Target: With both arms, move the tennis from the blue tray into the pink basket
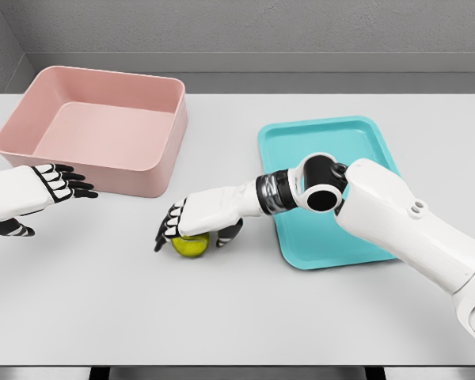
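A yellow-green tennis ball (190, 246) rests on the white table between the basket and the tray. My right hand (196, 225) reaches left across the table and covers the ball from above, fingers curled around it. The blue tray (301, 144) lies to the right with nothing in it, partly hidden by my right forearm. The pink basket (103, 127) stands at the back left, with nothing inside. My left hand (62, 182) hovers in front of the basket's near wall, fingers stretched out and holding nothing.
The white table (237, 317) stretches wide in front of the ball. A grey wall runs behind the table's far edge.
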`<action>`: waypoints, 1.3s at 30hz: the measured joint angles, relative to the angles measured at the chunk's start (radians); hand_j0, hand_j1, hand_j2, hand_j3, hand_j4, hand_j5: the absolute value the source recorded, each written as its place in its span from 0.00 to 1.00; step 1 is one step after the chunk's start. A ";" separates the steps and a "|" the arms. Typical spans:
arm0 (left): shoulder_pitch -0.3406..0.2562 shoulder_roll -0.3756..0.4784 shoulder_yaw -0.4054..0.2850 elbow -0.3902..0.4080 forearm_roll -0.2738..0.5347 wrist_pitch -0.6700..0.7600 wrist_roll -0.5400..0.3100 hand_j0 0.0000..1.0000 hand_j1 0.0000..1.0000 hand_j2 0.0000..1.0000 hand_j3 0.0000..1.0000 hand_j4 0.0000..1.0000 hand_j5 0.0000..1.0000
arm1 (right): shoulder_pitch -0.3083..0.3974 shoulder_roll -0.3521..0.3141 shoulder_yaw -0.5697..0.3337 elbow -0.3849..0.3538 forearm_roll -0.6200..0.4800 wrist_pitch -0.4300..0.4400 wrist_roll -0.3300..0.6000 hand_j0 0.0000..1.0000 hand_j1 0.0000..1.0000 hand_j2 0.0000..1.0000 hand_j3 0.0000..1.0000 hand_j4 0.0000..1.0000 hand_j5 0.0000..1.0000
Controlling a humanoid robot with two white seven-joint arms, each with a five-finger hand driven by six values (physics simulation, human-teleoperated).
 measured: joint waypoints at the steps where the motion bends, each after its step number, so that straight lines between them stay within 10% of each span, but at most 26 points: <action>1: 0.000 0.000 0.000 0.000 0.000 0.000 0.000 1.00 1.00 1.00 1.00 1.00 1.00 | 0.000 -0.002 -0.004 -0.002 0.000 0.000 0.000 0.99 0.99 0.99 0.99 0.99 0.99; 14: -0.006 -0.056 -0.008 -0.017 -0.019 0.000 -0.004 1.00 1.00 1.00 1.00 1.00 1.00 | 0.044 -0.130 -0.220 -0.230 -0.014 0.000 0.000 1.00 1.00 1.00 1.00 1.00 1.00; 28: -0.014 -0.239 -0.012 -0.090 -0.126 0.000 -0.005 1.00 1.00 1.00 1.00 1.00 1.00 | 0.465 -0.286 -0.917 -0.360 -0.164 -0.001 0.000 1.00 1.00 1.00 1.00 1.00 1.00; 39: -0.104 -0.365 -0.120 -0.093 -0.188 0.000 -0.006 1.00 1.00 1.00 1.00 1.00 1.00 | 0.663 -0.249 -1.158 -0.325 -0.190 0.000 0.000 1.00 1.00 1.00 1.00 1.00 1.00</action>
